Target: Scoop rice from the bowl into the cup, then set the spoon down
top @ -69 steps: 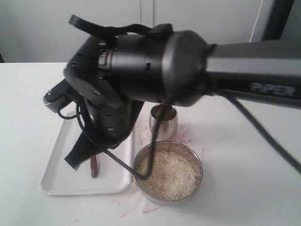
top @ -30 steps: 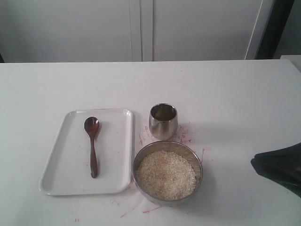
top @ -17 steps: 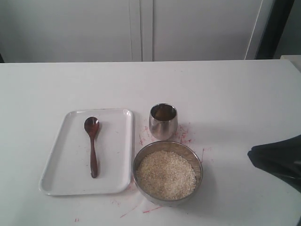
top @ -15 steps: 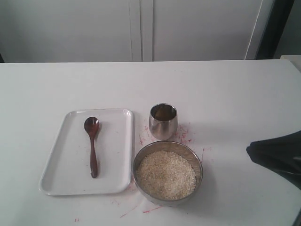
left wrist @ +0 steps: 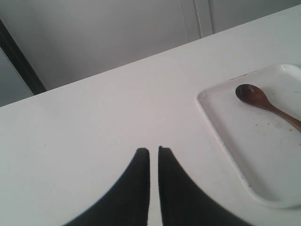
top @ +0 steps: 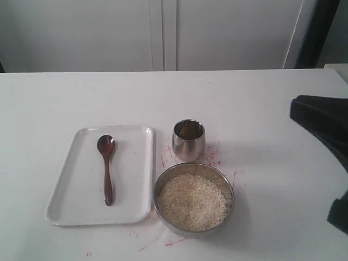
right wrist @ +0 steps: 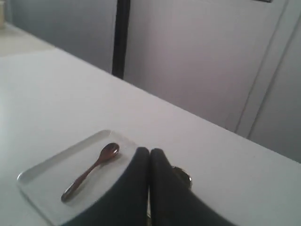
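Note:
The dark wooden spoon (top: pixel 106 168) lies flat on the white tray (top: pixel 130 179), its oval end toward the back. The small steel cup (top: pixel 188 140) stands just behind the wide steel bowl (top: pixel 231 191), which is full of rice (top: pixel 192 201). My right gripper (right wrist: pixel 149 150) is shut and empty, held above the table, with the spoon (right wrist: pixel 91 172) and the cup's rim (right wrist: pixel 184 177) beyond its fingers. My left gripper (left wrist: pixel 150 149) is open and empty, over bare table beside the tray (left wrist: pixel 225 127) and spoon (left wrist: pixel 263 101). Neither gripper touches anything.
A dark part of the right arm (top: pixel 323 125) reaches in at the right edge of the exterior view. Red smears mark the table (top: pixel 217 157) around the cup and bowl. White cabinet doors (top: pixel 163 32) stand behind the table.
The right arm, over the tray 2.3 s ago, has withdrawn to the right edge and risen there in the last half second. Spoon, cup and bowl have not moved.

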You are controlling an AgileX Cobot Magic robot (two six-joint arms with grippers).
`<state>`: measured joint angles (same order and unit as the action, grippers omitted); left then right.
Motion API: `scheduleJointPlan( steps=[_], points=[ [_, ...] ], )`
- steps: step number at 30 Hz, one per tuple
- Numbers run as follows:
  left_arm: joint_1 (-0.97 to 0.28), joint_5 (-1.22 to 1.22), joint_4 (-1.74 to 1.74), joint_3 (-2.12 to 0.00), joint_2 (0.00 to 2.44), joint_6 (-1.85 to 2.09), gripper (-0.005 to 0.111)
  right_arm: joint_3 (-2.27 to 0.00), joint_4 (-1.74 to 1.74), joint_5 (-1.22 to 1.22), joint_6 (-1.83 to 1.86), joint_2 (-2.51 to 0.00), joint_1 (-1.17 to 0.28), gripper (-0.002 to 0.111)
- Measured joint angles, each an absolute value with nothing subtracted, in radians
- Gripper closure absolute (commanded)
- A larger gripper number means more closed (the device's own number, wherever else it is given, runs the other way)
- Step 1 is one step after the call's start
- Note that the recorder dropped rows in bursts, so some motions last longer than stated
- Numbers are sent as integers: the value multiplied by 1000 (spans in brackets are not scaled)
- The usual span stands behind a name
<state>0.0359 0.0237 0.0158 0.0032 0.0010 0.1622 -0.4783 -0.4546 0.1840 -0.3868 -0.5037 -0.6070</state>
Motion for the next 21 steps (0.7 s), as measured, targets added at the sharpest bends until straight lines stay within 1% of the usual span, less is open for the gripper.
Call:
scheduleJointPlan(
  steps=[1,2,4,7,9,13,16,21],
  points=[
    [36,24,16,3,1,162,92,-459,-455,151,-412,-486,-575,108],
    [36,24,16,3,1,162,92,-412,-455,101,-479,-447,-496,108],
    [36,24,16,3,1,162,92,-358,-455,48,-555,-393,-396,108],
    [36,24,16,3,1,162,92,-305,-455,-38,-595,-329,-273,108],
    [36,24,16,3,1,162,92,-278,-455,-115,-627,-283,-166,108],
    [36,24,16,3,1,162,92,-240,-455,-152,-703,-253,-19,108],
    [36,24,16,3,1,162,92,-213,-455,-159,-726,-236,32,108],
    [36,24,16,3,1,162,92,-190,-455,-165,-730,-235,42,108]
  ],
)
